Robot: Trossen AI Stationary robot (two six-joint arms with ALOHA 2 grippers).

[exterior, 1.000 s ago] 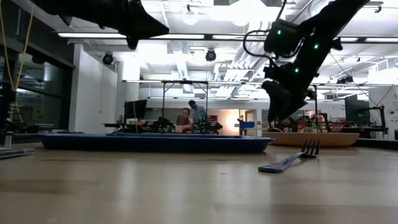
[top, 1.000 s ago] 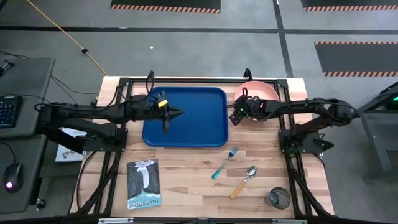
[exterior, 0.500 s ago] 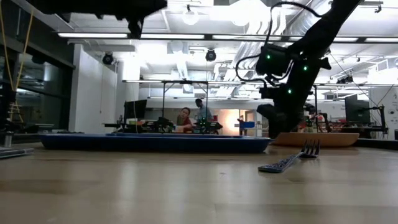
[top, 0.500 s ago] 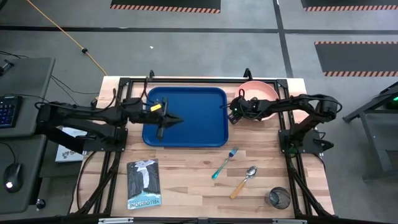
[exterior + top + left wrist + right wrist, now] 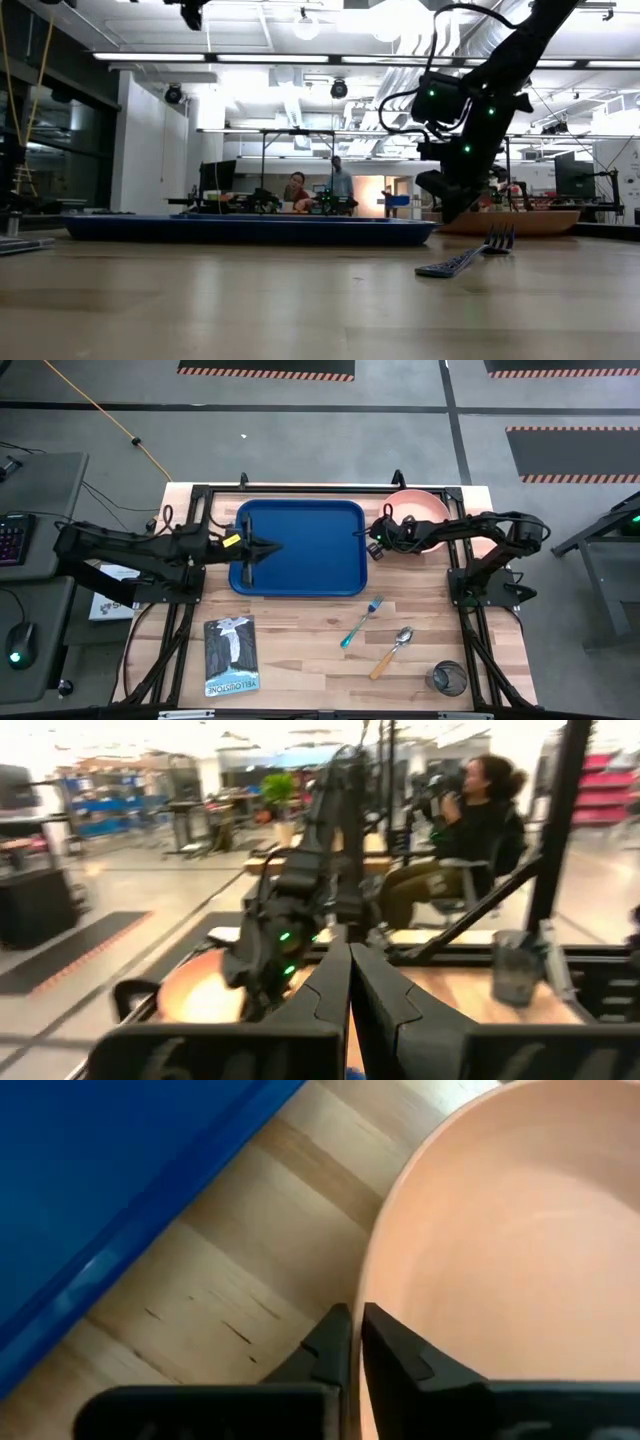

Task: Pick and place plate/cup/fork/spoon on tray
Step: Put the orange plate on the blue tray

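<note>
The peach-orange plate (image 5: 418,508) rests on the table at the far right, beside the blue tray (image 5: 300,560). My right gripper (image 5: 373,547) is low at the plate's left rim, shut on it (image 5: 355,1325). My left gripper (image 5: 278,546) is shut and empty, high over the tray's left part. Its wrist view (image 5: 350,950) looks across at the right arm. The blue-handled fork (image 5: 361,621), the orange-handled spoon (image 5: 391,652) and the dark cup (image 5: 447,678) lie on the table nearer the front. My right gripper pinches the plate's rim (image 5: 368,1280) on its tray-side edge, one finger inside the plate and one outside. The fingers come slanting down from the table's right side. In the low view the plate (image 5: 520,222) sits flat on the table.
A dark booklet (image 5: 230,655) lies at the front left. A strip of bare wood (image 5: 230,1280) separates the tray's right rim from the plate. The arms' black frames stand at both table sides. People sit in the room beyond the table.
My left gripper has drawn back toward the table's left edge and risen, leaving the top of the low view. My right gripper has come down and a little toward the tray, onto the plate's left rim. The plate has not moved.
</note>
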